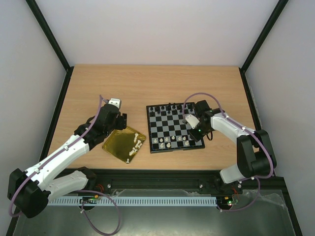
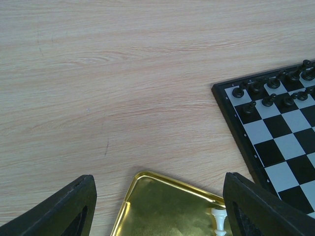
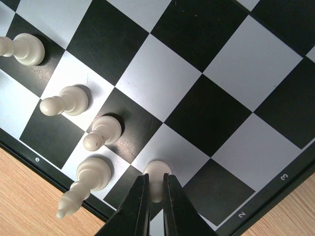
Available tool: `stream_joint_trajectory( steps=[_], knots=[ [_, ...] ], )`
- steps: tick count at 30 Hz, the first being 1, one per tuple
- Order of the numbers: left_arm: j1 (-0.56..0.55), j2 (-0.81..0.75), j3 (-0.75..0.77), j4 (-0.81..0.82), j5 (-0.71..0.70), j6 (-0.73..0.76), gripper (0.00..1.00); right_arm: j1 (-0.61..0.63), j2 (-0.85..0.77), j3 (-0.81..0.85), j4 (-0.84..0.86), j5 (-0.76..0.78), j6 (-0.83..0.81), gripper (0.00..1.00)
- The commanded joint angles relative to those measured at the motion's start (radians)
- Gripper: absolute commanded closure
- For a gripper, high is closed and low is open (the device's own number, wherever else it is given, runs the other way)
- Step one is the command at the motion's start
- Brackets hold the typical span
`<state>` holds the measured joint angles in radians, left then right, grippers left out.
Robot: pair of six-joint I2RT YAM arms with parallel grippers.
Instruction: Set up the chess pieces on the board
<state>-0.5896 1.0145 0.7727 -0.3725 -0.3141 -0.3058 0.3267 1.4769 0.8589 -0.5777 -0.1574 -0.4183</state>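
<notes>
Right claw (image 3: 156,199) was clenched tight on a single white chessman (image 3: 156,172), with fingers (image 3: 139,209) pressed to either side of it, down at the second row in from the board's edge near a corner. I couldn't tell whether its foot was on the square or just off it. On the wrist camera, four more chess pieces (image 3: 66,102) stood in a ragged line running from 9 up toward 10 o'clock of the held one. Each was on its own square, and the tallest was nearest the rim.

Up on the top camera, the board sat at 3 o'clock of the gold tray (image 1: 114,142), the two just beside each other. Black chessmen (image 1: 167,108) lined the board's 12 o'clock side. The white ones stood along the 6 o'clock side, where my right arm reached in from 3 o'clock. Spare white men (image 1: 135,143) lay bunched along the tray's 3 o'clock edge.

Left claw (image 2: 158,201) was released, jaws spread wide with nothing between them, hanging over the tray's far corner. On its own camera the tray showed at 6 o'clock and the bare table (image 2: 123,73) at 12. The board's black-piece corner was at 3 o'clock. One lone white man (image 2: 220,222) sat in the tray at 5 o'clock, just beside the finger on that side.
</notes>
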Motion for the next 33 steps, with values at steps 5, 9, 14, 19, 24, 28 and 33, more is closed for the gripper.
stream_joint_trajectory(
  steps=[5, 9, 14, 19, 24, 28, 33],
  knots=[
    [0.003, 0.007, -0.004, 0.007, 0.003, 0.005, 0.27, -0.002, 0.015, 0.001, 0.004, -0.008, 0.018, 0.92],
    [0.003, 0.011, -0.004, 0.006, 0.004, 0.005, 0.27, -0.003, 0.008, -0.007, 0.021, -0.005, 0.026, 0.91],
    [0.002, 0.014, -0.004, 0.006, 0.007, 0.005, 0.27, -0.002, 0.002, -0.015, 0.040, -0.015, 0.038, 0.89],
    [0.003, 0.019, -0.004, 0.007, 0.012, 0.006, 0.27, -0.003, -0.009, -0.006, 0.022, 0.000, 0.037, 0.80],
    [0.004, 0.025, -0.003, 0.005, 0.017, 0.007, 0.27, -0.003, -0.046, 0.033, -0.027, 0.008, 0.034, 0.77],
    [0.003, 0.032, -0.005, 0.006, 0.021, 0.002, 0.27, -0.003, -0.073, 0.105, -0.087, -0.017, 0.055, 0.75],
    [0.000, 0.103, 0.035, -0.050, 0.091, -0.049, 0.35, -0.002, -0.127, 0.169, -0.078, -0.083, 0.131, 0.73]
  ],
)
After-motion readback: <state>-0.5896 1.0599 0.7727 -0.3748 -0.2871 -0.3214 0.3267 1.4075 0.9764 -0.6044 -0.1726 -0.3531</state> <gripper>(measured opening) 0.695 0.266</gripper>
